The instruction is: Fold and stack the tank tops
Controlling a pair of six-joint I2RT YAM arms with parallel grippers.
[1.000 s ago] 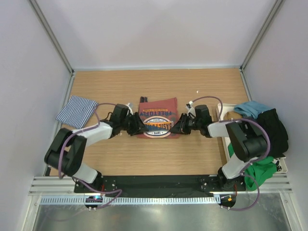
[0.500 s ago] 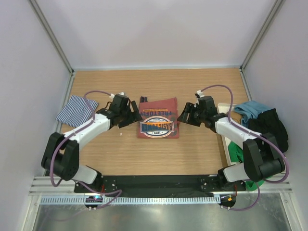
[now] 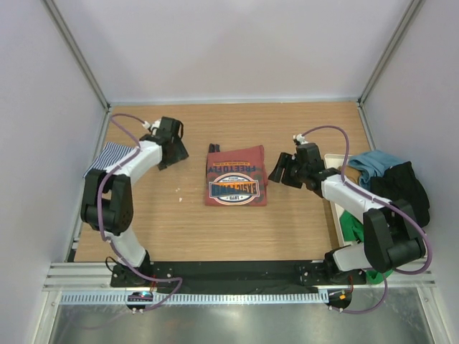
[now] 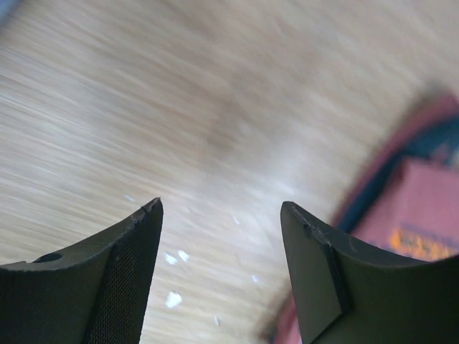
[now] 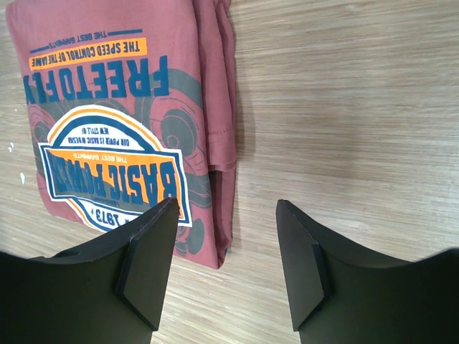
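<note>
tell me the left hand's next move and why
Probably swing the left hand over to the striped tank top and grip its edge: the hand is open and empty, the red tank top lies folded, and the two sit apart.

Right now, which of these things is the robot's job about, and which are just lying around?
Part of the job:
- rust-red tank top, folded, mid-table
- striped tank top, at the table's left edge, partly hidden

Just lying about:
- blue cloth, black cloth and green cloth, heaped at the right edge
- white specks on the wood
</note>
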